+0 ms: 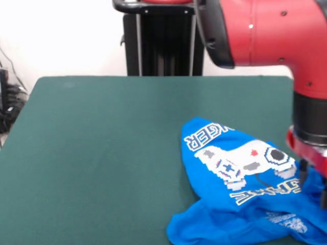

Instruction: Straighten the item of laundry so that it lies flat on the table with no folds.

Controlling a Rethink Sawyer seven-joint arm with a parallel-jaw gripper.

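The item of laundry point(219, 214) is a bright blue T-shirt with a white pixel graphic and block lettering. It lies bunched and folded on the table point(102, 153) at the near right, its lower part running past the picture's bottom edge. The red and black arm comes down at the far right, and my gripper point(312, 184) sits low at the shirt's right edge, touching or just over the cloth. The picture's right edge cuts off part of the gripper, so its state does not show.
The dark green table stretches bare to the left and far side of the shirt. A black column point(158, 41) stands beyond the table's far edge. Dark cables point(7, 102) hang off the left side of the table.
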